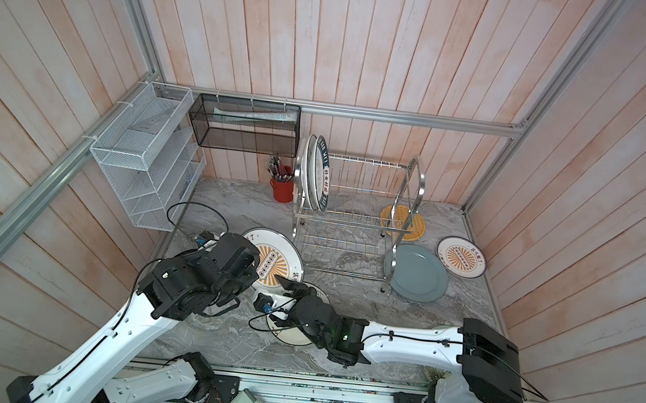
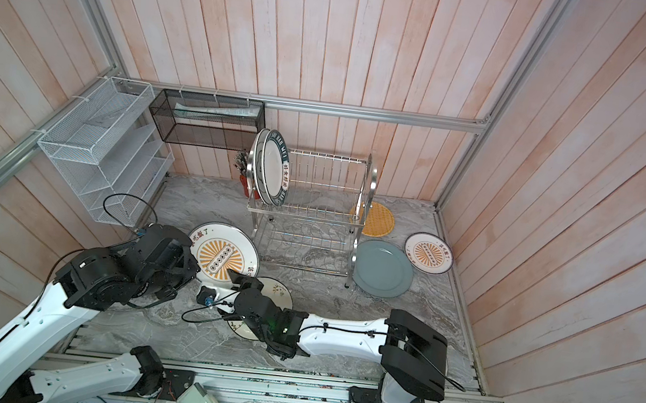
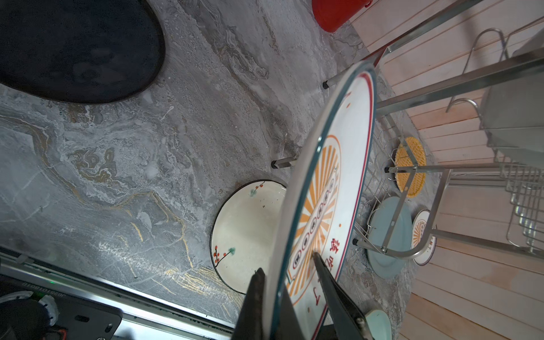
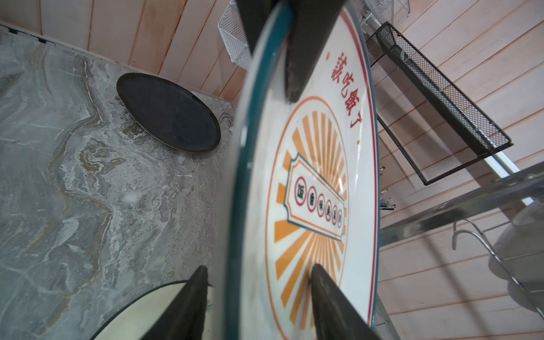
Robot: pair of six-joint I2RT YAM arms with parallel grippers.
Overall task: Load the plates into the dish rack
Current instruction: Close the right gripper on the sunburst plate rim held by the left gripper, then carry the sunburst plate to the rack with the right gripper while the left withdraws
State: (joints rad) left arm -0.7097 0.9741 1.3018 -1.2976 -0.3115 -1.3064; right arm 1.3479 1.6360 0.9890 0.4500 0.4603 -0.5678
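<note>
**While one gripper clamps its rim, the other straddles the sunburst plate**

Where the left gripper meets the sunburst plate, its fingers are pressed together on the rim, one on the printed face, one on the back. The right gripper sits astride the opposite rim with jaws apart: one finger lies by the orange rays, the other stands off on the back side, and whether it touches there I cannot tell. In both top views this plate hangs between the two wrists, just beside the front left corner of the dish rack, overlapping the cream floral plate that lies flat on the countertop. A black plate lies flat farther off. At the left end of the rack's upper tier a lettered-rim plate stands upright with at least one more behind it. By the rack's right end lie a grey-blue plate, an orange lattice plate and, near the wall, a smaller sunburst plate.
</note>
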